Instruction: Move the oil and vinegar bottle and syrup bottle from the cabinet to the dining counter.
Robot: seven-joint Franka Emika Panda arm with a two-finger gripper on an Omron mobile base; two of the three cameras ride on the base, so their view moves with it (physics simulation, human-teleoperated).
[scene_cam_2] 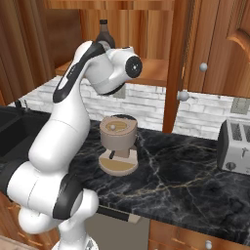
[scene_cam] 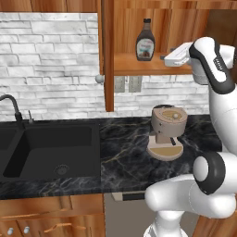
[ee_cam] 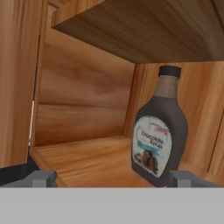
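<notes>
Looking along the hand, you see the syrup bottle (ee_cam: 159,129) upright on the cabinet (ee_cam: 87,157) shelf, ahead and right. Your jaws stand spread wide, holding nothing.

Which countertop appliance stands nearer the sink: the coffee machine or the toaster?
The tan coffee machine; the sink lies just beside it, while the silver toaster stands further along.

You have open shelf to the left of the syrup bottle (ee_cam: 158,131) inside the cabinet (ee_cam: 87,100); the bottle stands upright at right, near the back wall, and the shelf board above caps headroom.
</notes>
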